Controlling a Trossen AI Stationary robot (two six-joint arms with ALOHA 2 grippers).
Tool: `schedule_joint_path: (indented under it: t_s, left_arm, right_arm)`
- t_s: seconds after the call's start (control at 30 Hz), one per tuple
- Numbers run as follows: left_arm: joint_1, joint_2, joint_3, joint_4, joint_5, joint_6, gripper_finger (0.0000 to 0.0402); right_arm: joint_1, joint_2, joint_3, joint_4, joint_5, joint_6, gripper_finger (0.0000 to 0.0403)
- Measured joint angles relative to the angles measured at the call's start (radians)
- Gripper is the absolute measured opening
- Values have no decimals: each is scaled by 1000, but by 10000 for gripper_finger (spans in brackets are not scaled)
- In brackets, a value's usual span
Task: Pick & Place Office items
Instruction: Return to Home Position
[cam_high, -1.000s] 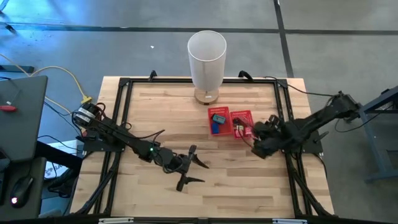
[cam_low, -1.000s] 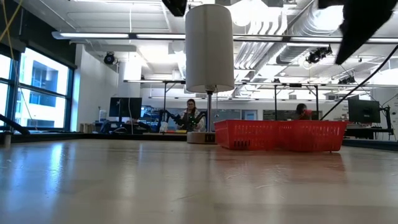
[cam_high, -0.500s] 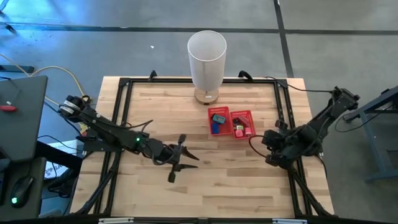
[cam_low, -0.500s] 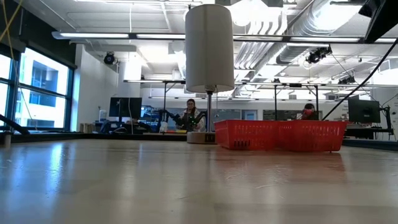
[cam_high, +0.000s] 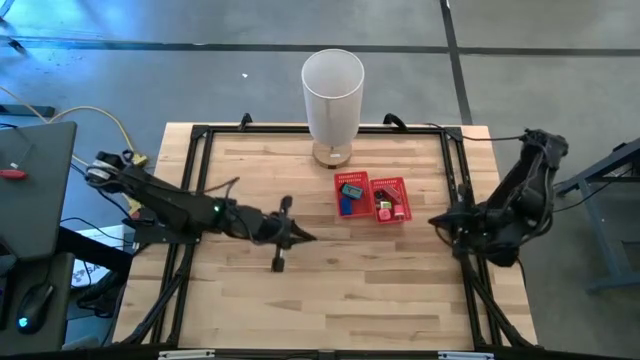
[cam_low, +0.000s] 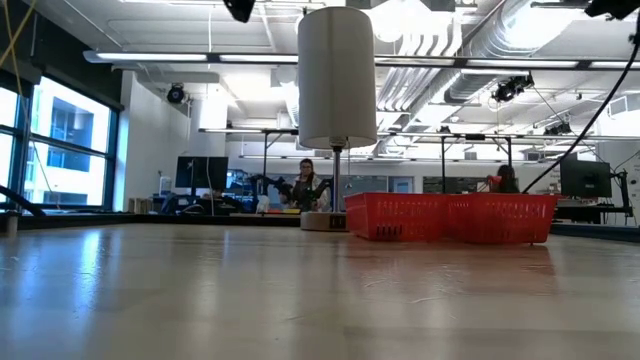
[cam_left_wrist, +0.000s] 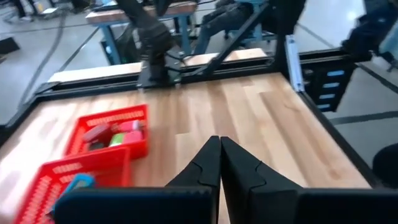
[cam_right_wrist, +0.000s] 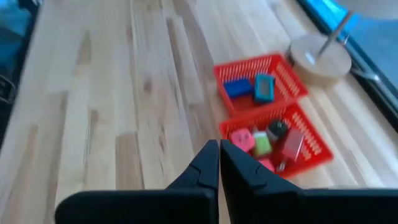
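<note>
The office items lie in the red two-compartment mesh tray (cam_high: 371, 198) right of the table's middle. A blue piece (cam_right_wrist: 236, 86) and a teal piece (cam_right_wrist: 263, 88) are in one compartment. Red, pink, green and black pieces (cam_right_wrist: 267, 143) are in the other. My left gripper (cam_high: 308, 237) hangs shut over bare wood left of the tray, pointing right, past its near side, and holds nothing. My right gripper (cam_high: 433, 220) is shut and holds nothing by the table's right edge, just right of the tray. The left wrist view shows the tray (cam_left_wrist: 106, 142) to the left of the shut fingers (cam_left_wrist: 219, 149).
A tall white cylinder (cam_high: 332, 92) on a round wooden foot stands at the far edge, behind the tray. A black frame (cam_high: 200, 160) runs around the tabletop. Bare wood lies across the near half. People sit in the room beyond the table (cam_low: 305, 180).
Both grippers have shut on nothing. My left gripper has moved from the near middle toward the far edge and a little left. My right gripper has drawn back from over the tray's right compartment toward the table's right edge.
</note>
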Motion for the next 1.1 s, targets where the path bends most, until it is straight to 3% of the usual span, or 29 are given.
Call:
schedule_joint_path:
  t_s: [0.17,0.3,0.5,0.77,1.1]
  left_arm:
    - [64,-117,0,-153,0,1,0]
    - [123,-211,-24,-230,0,-31,0]
    - [176,-325,-163,-186,4,-87,0]
    - [187,-481,-441,156,14,-109,0]
    - [187,-643,-606,178,16,-133,0]
  right_arm:
    - [87,-160,-121,48,125,32,2]
    - [105,-320,-262,184,217,-19,2]
    - [106,-511,-458,540,133,-218,2]
    - [87,-649,-720,1030,14,-612,2]
    - [-72,-729,-954,1230,-142,-623,2]
